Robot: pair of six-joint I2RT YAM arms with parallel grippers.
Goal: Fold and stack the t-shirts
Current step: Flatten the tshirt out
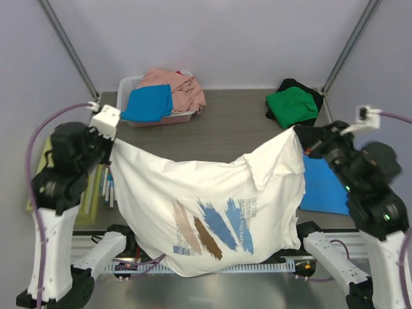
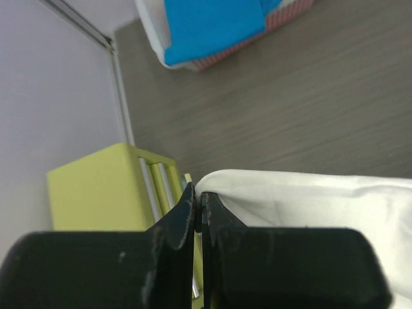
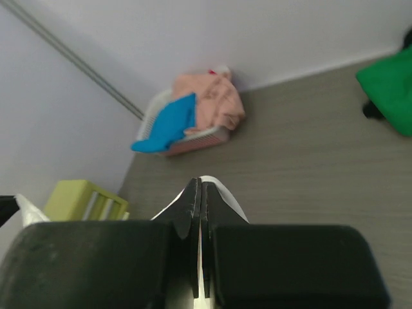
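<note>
The white t-shirt [image 1: 212,219] hung stretched sideways between both arms, with the left gripper [image 2: 198,201] and the right gripper [image 3: 199,191] each pinched tight on one end.

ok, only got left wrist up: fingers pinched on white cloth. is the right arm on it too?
Observer: Yes. The right gripper is shut on the other end of the white t-shirt.
Operator: how's it hanging?
Observer: Stretched between the right gripper and the left gripper, sagging in the middle, with the chest print facing the top camera.
Operator: any other shirts out of my view?
Observer: A green t-shirt lies on a black t-shirt at the table's far right corner.
</note>
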